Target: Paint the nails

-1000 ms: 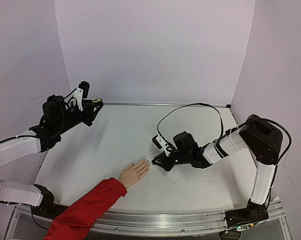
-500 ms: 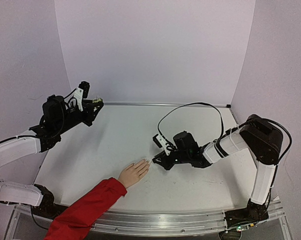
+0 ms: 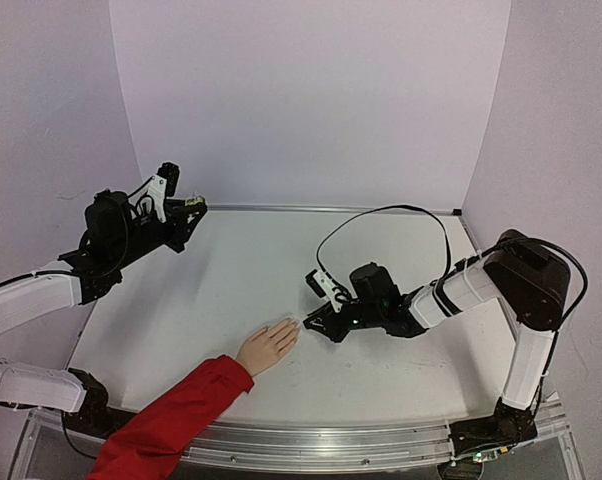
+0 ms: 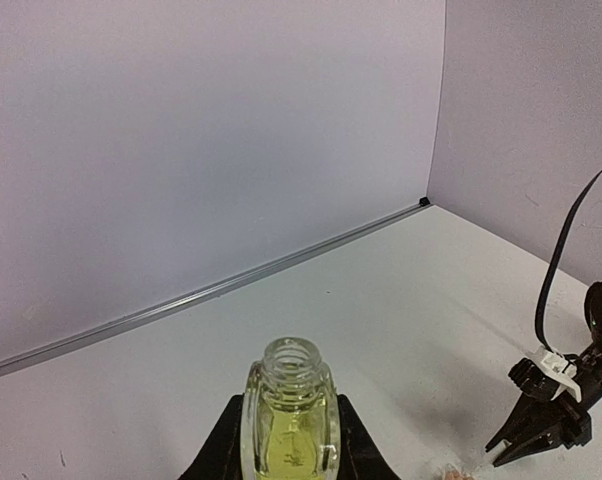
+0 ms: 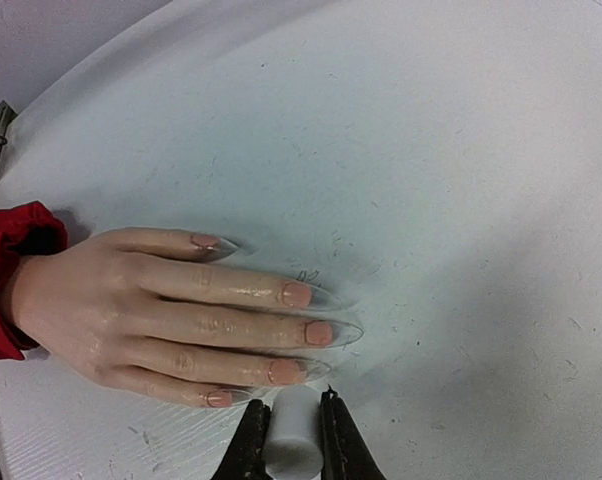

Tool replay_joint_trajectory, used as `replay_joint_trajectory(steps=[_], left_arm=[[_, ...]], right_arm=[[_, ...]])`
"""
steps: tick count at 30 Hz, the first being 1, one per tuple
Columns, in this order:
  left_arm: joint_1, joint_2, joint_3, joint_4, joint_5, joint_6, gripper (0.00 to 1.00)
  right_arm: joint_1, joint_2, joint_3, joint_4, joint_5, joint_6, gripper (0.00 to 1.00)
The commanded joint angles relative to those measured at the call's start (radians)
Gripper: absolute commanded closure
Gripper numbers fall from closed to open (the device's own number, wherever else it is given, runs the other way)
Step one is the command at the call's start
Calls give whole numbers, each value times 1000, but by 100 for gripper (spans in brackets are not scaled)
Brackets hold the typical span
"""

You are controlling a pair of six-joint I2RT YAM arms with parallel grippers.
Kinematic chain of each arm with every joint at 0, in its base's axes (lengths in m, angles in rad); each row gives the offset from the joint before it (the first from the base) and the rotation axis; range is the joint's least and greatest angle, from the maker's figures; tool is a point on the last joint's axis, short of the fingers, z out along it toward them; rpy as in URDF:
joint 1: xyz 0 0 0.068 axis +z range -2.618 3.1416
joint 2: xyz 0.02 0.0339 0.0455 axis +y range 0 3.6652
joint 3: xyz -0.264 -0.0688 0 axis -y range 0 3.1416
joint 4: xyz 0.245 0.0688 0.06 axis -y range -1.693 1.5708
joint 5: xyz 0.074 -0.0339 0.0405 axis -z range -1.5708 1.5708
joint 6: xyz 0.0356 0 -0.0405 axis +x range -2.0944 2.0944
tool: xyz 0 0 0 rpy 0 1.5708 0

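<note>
- Your nearest item is the red sleeve [image 3: 171,415], which crosses the near edge of the table [image 3: 401,385] at about 7 o'clock in the top view.
- Just past it you have the hand [image 3: 268,347], lying flat and palm down on the table. Its fingers are together and point toward 1 o'clock.
- In your right wrist view the fingers point to 3 o'clock. The nails [image 5: 318,332] are peach-pink with long, clear, pointed tips lying against the table.
- Your right gripper [image 5: 293,445] sits at 6 o'clock in that view, clenched on a white cap [image 5: 293,432]. It is just beside the two lowest fingertips.
- You cannot tell from here whether anything under the cap touches a nail.
- From above, that gripper sits at about 2 o'clock from the fingertips, low over the table.
- A black cable [image 3: 381,212] loops above the right arm toward 12 o'clock.
- Farthest off, at the table's 10 o'clock corner, your left gripper [image 4: 289,455] is grasping a small bottle [image 4: 289,400], well apart from the hand.
- The bottle stands upright between the fingers, holds yellow-green liquid, and its threaded neck is uncapped.
</note>
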Motion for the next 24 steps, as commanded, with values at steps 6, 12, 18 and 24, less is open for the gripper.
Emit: replay_joint_trajectory(steps=[6,12,18,24], left_arm=[[7,-10,23,67,7,-16,100],[7,-5,24,67,12,-17,100],[7,-3,24,67,14,-17,100],[7,-1,25,67,16,-17,100]], right_arm=[[6,-18,19,21,-36,0,100],[7,-8,26,15,-35,-2,100],[8,6,36,9,-36,-3,100],[9,14,44,4,-35,-3,100]])
